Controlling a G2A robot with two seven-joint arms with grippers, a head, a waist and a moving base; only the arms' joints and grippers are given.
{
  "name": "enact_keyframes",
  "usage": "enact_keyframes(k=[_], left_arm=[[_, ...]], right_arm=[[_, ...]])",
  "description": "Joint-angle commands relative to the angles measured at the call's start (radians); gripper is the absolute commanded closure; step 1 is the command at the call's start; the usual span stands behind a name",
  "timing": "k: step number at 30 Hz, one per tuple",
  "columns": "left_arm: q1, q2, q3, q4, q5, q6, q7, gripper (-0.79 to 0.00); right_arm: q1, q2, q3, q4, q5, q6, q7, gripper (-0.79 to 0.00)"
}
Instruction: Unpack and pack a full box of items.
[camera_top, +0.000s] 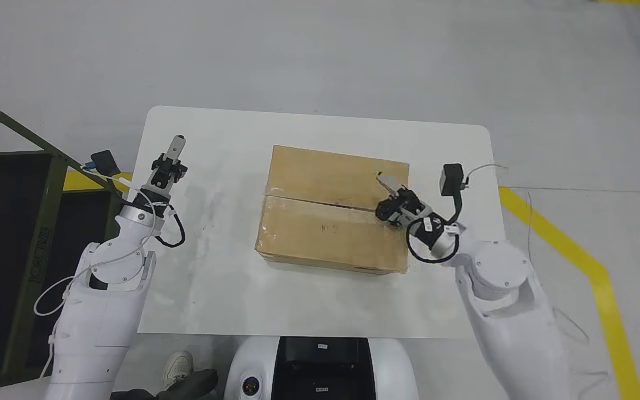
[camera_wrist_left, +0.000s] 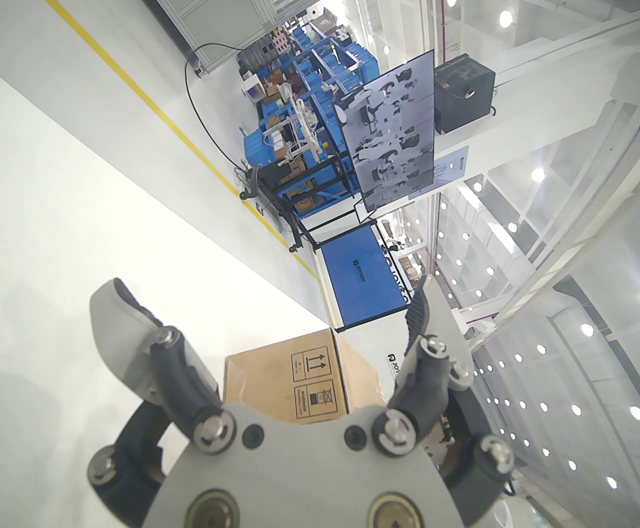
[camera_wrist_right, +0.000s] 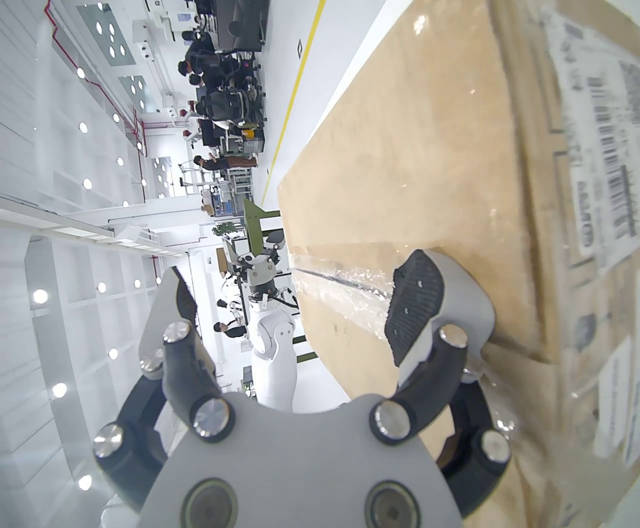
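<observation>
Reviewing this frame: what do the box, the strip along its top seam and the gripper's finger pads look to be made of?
Box: brown cardboard, with matte faces and printed handling symbols on the side. Seam strip: probably clear plastic tape, as it is glossy, wrinkled and catches the light. Finger pads: black and likely rubber, matte with a dotted grip texture.

White table (camera_top: 210, 280), closed cardboard box (camera_top: 335, 205) (taped) near centre
</observation>
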Motion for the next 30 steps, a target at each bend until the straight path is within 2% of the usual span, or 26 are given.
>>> enact_keyframes(k=[1, 18, 30], left_arm=[[0.000, 0.000, 0.000, 0.000, 0.000, 0.000, 0.000, -0.785], [0.000, 0.000, 0.000, 0.000, 0.000, 0.000, 0.000, -0.785], [0.000, 0.000, 0.000, 0.000, 0.000, 0.000, 0.000, -0.785]], right_arm=[[-0.010, 0.002, 0.013, -0.003, 0.006, -0.005, -0.003, -0.785], [-0.128, 0.020, 0.122, -0.062, 0.050, -0.076, -0.028, -0.785], [-0.166, 0.024, 0.145, -0.029, 0.094, -0.131, -0.049, -0.785]])
